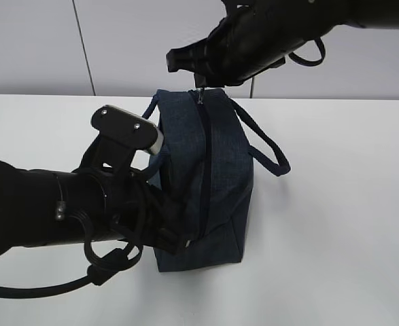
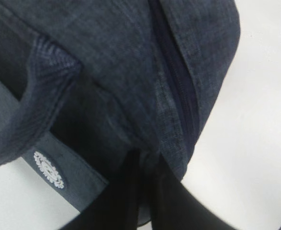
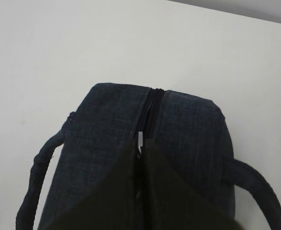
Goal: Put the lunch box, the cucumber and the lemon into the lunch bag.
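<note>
The dark navy lunch bag stands on the white table, its top zipper shut along the length that shows. My right gripper is over the bag's far end, shut on the metal zipper pull. My left gripper is at the bag's near end, shut on a fold of the fabric beside the zipper. In the right wrist view the right gripper pinches the pull against the bag. The left gripper shows as two dark fingers. The lunch box, the cucumber and the lemon are out of view.
One loop handle hangs off the bag's right side, another on its left near the white round logo. The white table spreads around the bag, with a grey panelled wall behind it.
</note>
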